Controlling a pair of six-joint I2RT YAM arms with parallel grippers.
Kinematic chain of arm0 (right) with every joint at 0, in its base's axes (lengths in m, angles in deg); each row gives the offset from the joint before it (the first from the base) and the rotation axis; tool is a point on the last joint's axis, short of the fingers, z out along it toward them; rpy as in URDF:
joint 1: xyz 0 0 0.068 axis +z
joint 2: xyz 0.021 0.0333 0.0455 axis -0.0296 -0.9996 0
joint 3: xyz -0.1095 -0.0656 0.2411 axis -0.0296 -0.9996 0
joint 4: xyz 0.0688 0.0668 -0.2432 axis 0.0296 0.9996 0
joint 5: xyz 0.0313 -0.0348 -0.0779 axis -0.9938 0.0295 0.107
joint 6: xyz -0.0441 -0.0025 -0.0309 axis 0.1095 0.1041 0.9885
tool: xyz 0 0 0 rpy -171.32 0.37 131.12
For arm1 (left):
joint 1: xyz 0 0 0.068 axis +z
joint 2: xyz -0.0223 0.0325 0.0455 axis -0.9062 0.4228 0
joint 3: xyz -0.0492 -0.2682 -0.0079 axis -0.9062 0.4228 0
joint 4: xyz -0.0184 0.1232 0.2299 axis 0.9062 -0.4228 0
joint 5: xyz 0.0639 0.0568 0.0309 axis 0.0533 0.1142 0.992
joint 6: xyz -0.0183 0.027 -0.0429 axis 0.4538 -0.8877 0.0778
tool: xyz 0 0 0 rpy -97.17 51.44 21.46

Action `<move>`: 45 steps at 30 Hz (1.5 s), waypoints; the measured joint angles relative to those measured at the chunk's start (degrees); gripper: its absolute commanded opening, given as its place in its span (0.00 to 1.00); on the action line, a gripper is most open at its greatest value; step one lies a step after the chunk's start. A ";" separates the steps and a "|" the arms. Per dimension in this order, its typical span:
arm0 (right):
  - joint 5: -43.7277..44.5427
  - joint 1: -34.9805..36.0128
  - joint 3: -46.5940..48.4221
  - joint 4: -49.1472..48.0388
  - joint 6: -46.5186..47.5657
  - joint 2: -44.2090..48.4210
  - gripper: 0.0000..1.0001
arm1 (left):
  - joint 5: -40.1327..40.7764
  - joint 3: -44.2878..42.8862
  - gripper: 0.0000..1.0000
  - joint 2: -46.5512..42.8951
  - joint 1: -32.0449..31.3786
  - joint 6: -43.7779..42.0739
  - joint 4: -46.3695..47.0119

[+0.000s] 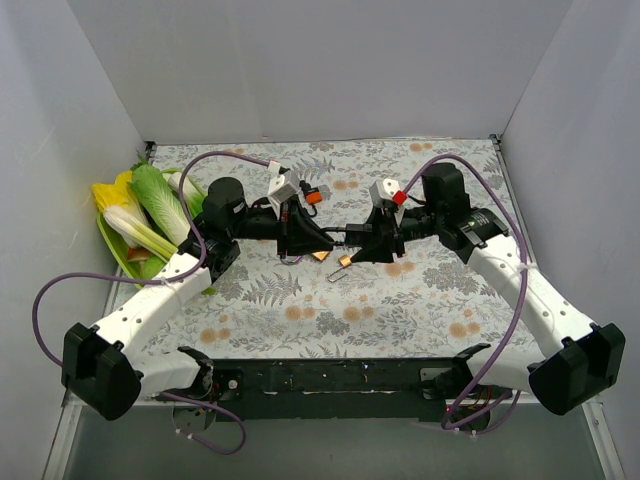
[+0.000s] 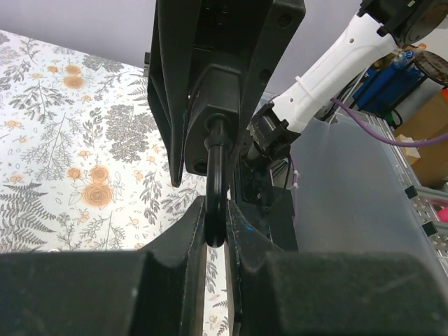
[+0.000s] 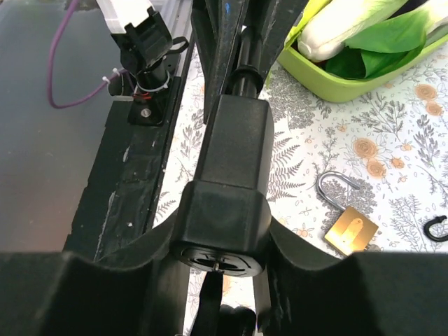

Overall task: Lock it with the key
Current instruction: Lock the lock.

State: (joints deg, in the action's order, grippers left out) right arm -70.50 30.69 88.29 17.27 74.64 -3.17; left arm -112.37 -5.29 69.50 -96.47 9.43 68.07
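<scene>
At the far left a tray (image 1: pixel 118 258) of greens (image 1: pixel 150 200) sits well apart from the work; next, our left gripper (image 2: pixel 217 224) is clenched on the shackle (image 2: pixel 215 168) of the black lock (image 3: pixel 234 161), we judge to hang it clear of the table. Our right gripper (image 3: pixel 224 231) grasps the lock's body on both sides, keyhole (image 3: pixel 219 264) toward its wrist, probably steadying it. A brass padlock (image 3: pixel 350 231) lies on the table, shackle open. A key with a black head is in the black lock's keyhole; we can spot no brand or readable writing

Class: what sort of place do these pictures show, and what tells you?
Probably a robotics test cell: two robot arms bolted at a table, white panels enclosing it, a vegetable tray as prop.
</scene>
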 measured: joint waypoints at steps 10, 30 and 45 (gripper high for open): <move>-1.20 -0.20 3.30 3.72 -1.27 -3.34 0.01 | 1.29 -0.48 0.00 0.15 -0.39 -4.39 -3.23; -1.51 1.09 2.91 8.26 -2.89 -4.72 0.02 | 9.18 -0.48 0.00 0.31 -6.49 -13.62 -14.47; 2.47 -1.03 6.82 23.82 10.56 -6.32 0.92 | 9.62 -2.08 0.00 -0.48 -7.21 -20.31 -19.58</move>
State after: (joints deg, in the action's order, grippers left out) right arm -68.03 29.66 95.11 41.09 85.19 -9.49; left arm -102.76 -7.37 69.02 -103.69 -10.88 48.48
